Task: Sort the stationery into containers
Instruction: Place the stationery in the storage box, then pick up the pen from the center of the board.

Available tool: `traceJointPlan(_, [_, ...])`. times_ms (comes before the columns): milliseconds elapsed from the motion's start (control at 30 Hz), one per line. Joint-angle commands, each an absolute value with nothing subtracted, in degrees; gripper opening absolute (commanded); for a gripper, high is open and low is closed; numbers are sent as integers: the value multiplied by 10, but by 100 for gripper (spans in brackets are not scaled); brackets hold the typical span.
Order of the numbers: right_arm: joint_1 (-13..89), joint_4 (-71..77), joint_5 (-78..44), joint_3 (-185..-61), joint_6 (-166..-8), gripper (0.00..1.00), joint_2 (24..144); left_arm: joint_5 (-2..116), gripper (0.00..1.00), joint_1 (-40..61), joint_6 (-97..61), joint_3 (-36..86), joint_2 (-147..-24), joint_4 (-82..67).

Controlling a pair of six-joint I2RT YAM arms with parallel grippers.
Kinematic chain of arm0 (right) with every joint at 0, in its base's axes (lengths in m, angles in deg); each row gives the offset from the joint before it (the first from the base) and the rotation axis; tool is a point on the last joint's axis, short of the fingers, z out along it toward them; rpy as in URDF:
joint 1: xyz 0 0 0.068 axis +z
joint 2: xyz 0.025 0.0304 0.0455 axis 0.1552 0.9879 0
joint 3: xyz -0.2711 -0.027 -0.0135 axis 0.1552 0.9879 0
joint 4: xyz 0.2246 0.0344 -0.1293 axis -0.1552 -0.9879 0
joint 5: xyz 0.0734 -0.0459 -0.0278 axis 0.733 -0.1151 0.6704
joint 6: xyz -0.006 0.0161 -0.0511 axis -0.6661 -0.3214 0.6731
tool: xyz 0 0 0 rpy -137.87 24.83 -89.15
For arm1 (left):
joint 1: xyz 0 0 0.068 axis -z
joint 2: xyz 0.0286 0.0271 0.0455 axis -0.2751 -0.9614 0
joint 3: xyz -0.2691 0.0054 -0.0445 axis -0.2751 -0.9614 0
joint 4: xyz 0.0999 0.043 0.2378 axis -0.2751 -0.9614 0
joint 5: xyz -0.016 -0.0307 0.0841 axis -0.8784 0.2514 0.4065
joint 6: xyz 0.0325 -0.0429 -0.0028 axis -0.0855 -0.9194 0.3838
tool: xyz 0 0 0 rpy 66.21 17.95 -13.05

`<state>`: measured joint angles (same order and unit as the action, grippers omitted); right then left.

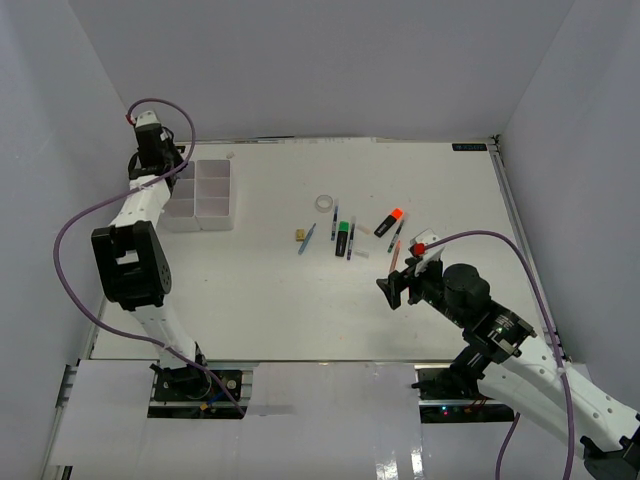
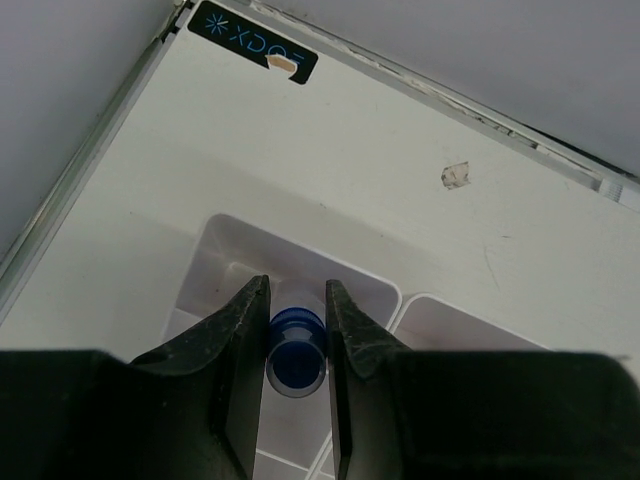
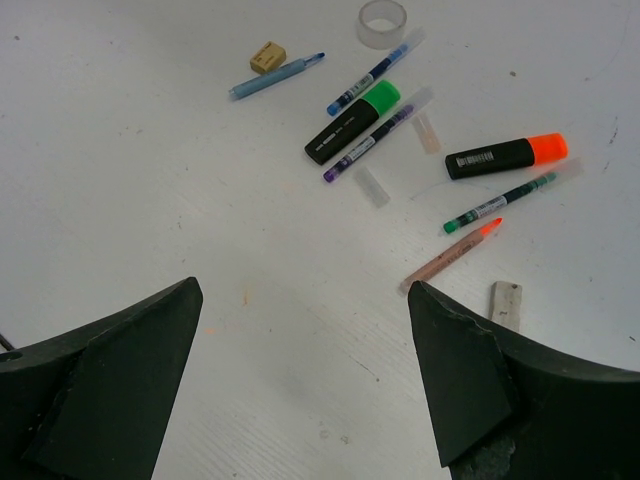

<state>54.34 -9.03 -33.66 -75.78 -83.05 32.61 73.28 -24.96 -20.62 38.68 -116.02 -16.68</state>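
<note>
Left hand (image 2: 296,300) grips one blue-capped glue bottle (image 2: 296,350) above a far corner compartment of the six-compartment tray (image 2: 300,250). Right hand (image 3: 302,290) stands wide over the tabletop (image 3: 130,200). Loose there: five pens (image 3: 370,78), two highlighters (image 3: 350,122), one tape ring (image 3: 383,22), one brass pencil sharpener (image 3: 267,56), one eraser (image 3: 505,303).

Bare bench (image 1: 250,300) lies open between the organiser tray (image 1: 197,197) and the stationery cluster (image 1: 342,238); the left wall (image 1: 60,150) stands near the tray's left side.

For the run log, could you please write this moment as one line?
left gripper: shut on glue bottle over organiser tray | right gripper: open, empty | tape ring, pens, highlighters: on table
</note>
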Motion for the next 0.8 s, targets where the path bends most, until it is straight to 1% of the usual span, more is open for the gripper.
traceJointPlan(0, [544,-72,-332,-755,-837,90,325,723,35,-253,-215,376,-1158,-145])
traceJointPlan(67, [544,-73,-332,-754,-839,90,323,723,41,-252,-215,372,-1156,-143])
traceJointPlan(100, [544,-73,-332,-754,-841,90,323,723,41,-252,-216,371,-1155,-143])
traceJointPlan(133, [545,-73,-332,-754,-841,90,322,723,44,-253,-216,369,-1153,-143])
traceJointPlan(300, [545,-74,-337,-749,-852,90,312,721,49,-252,-212,365,-1151,-150])
traceJointPlan(400, [545,-81,-339,-752,-856,90,304,712,55,-252,-216,363,-1132,-160])
traceJointPlan(433, [544,-86,-340,-754,-857,90,301,705,61,-252,-216,361,-1124,-162])
traceJointPlan(500, [545,-92,-345,-761,-860,90,299,696,67,-251,-222,355,-1095,-174])
traceJointPlan(533, [544,-94,-348,-764,-861,90,298,693,72,-250,-223,352,-1083,-181])
traceJointPlan(600, [544,-100,-357,-771,-862,90,300,686,77,-242,-224,338,-1044,-196])
traceJointPlan(633, [545,-102,-362,-773,-864,90,302,683,82,-232,-223,330,-1030,-201])
traceJointPlan(700, [544,-108,-379,-780,-871,90,308,673,87,-213,-223,305,-982,-217])
traceJointPlan(733, [544,-111,-383,-782,-873,90,312,666,92,-206,-223,297,-967,-222])
traceJointPlan(767, [545,-113,-388,-785,-876,90,316,655,93,-199,-224,287,-953,-234])
